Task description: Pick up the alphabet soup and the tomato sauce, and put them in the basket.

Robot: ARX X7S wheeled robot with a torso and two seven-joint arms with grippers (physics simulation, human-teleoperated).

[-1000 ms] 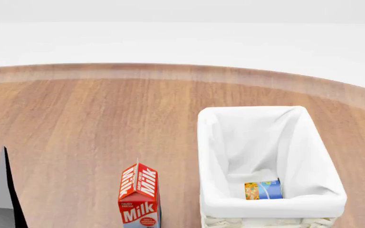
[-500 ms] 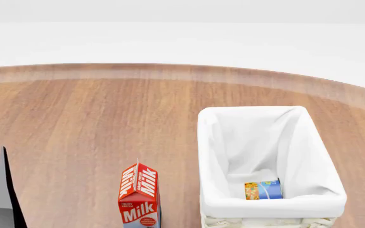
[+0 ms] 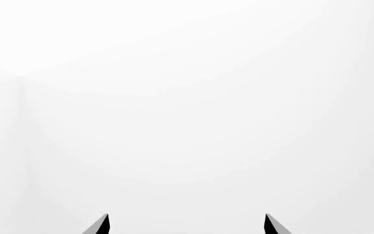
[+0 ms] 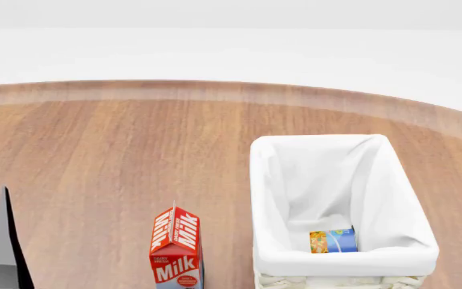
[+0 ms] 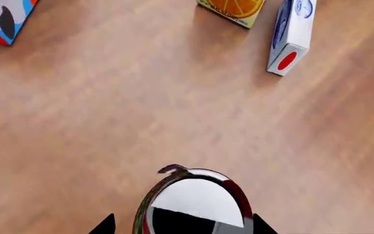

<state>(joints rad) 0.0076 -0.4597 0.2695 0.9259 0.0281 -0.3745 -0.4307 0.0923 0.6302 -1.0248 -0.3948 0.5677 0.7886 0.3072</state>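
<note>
The alphabet soup (image 4: 333, 239), a blue can with orange food art, lies on its side inside the basket (image 4: 267, 198), near its front wall. In the right wrist view the tomato sauce (image 5: 196, 200) stands upright on the wooden table, its shiny top and red-and-green side showing. My right gripper (image 5: 183, 226) is open, with a fingertip on each side of this can and a small gap on one side. My left gripper (image 3: 187, 224) is open with nothing between its tips, facing blank white. One of its fingers (image 4: 6, 253) shows low at the head view's left.
A red milk carton (image 4: 176, 250) stands just left of the basket. The right wrist view shows an orange juice carton (image 5: 233, 9), a white-and-blue box (image 5: 291, 36) lying flat, and a red-and-blue carton corner (image 5: 2, 19) beyond the can.
</note>
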